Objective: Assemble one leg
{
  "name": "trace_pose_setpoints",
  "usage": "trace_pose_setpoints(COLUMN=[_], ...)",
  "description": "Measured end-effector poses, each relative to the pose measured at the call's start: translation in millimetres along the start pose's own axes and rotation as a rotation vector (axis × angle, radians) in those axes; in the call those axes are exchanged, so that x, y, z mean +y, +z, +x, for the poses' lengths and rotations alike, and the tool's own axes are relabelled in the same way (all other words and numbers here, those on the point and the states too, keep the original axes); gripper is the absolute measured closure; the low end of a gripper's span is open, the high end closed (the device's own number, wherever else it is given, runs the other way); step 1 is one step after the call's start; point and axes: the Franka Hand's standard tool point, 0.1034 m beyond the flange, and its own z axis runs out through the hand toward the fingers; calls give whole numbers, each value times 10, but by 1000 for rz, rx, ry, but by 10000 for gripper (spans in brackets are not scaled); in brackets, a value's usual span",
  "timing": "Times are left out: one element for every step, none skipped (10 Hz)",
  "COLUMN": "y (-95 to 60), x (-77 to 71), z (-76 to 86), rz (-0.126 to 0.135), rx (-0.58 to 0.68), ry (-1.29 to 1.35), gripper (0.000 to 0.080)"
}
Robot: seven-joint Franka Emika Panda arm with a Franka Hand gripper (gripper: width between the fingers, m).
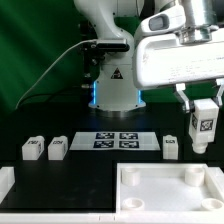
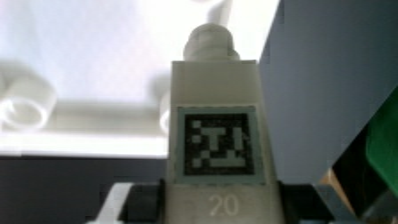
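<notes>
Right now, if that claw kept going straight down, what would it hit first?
Probably the big white panel below. The gripper holds a leg, so the leg's tip would touch first, near the panel's corner on the exterior view's right; depth is unclear.

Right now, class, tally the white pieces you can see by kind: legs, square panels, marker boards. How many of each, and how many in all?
Leg: 4, three loose, one held in the gripper
Large square panel: 1
Marker board: 1
Total: 6
</notes>
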Motion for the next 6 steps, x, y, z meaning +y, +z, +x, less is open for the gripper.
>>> trace_pose_setpoints(y=[5, 51, 50, 25, 44, 45], x=[152, 244, 147, 86, 118, 120], z=[306, 436, 448, 460, 437, 436], rz=[-23, -39, -34, -32, -34, -34], rx=[131, 194, 168, 168, 160, 160], ry=[-30, -51, -8, -26, -21, -21], gripper=[506, 506, 506, 506, 506, 506])
